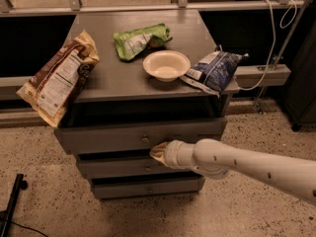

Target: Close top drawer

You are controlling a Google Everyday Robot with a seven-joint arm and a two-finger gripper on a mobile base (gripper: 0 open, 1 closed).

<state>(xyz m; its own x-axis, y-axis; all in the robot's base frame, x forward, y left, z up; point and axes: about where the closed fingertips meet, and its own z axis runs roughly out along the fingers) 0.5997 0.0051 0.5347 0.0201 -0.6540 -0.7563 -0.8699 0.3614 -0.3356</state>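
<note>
At the lower edge of the wide grey wooden top drawer (108, 139), just below and right of its small round metal knob (145, 139), sits the tan tip of the pincer (159, 152). It is closed; whether it is holding anything thin, I cannot tell. The white arm (247, 164) behind it runs off to the lower right. The top drawer stands pulled out a little from under the grey worktop (113, 78), with a dark gap above it. Two narrower grey drawers (113, 169) sit below. On the worktop, a white round bowl (166, 64) stands near the front edge. A blue crinkled bag (215, 70) lies at the front right corner, a green foil bag (140, 41) toward the back edge, and a brown snack bag (59, 83) overhangs the left edge.
</note>
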